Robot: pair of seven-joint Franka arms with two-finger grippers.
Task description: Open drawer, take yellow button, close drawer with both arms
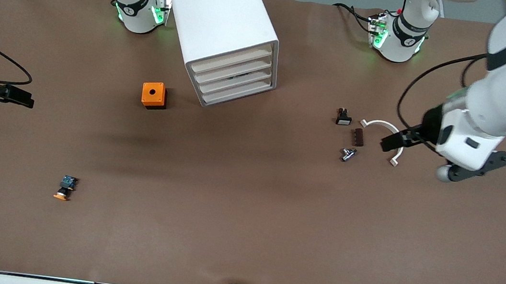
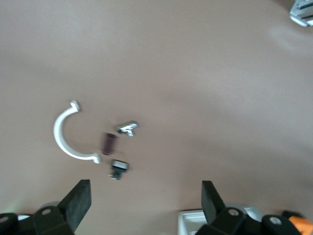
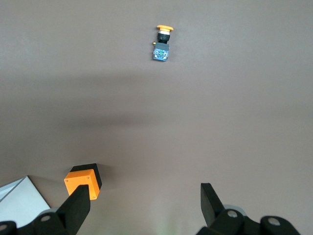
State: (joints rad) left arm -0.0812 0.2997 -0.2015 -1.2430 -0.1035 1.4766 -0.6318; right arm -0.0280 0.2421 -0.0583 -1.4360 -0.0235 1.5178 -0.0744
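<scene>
your cabinet (image 1: 221, 27) stands near the arms' bases, all four drawers pushed in, the top drawer (image 1: 232, 57) shut too. your left gripper (image 1: 390, 142) hangs released, jaws wide, over the white curved clip (image 1: 383, 125) toward the left arm's end of the table. your right gripper (image 1: 22, 98) hangs over the table's right-arm end, jaws spread and empty. the orange cube (image 1: 153, 94) sits beside the cabinet. the button (image 1: 66, 187) lies on its side on the table, nearer the front camera than the cube, well apart from both grippers.
</scene>
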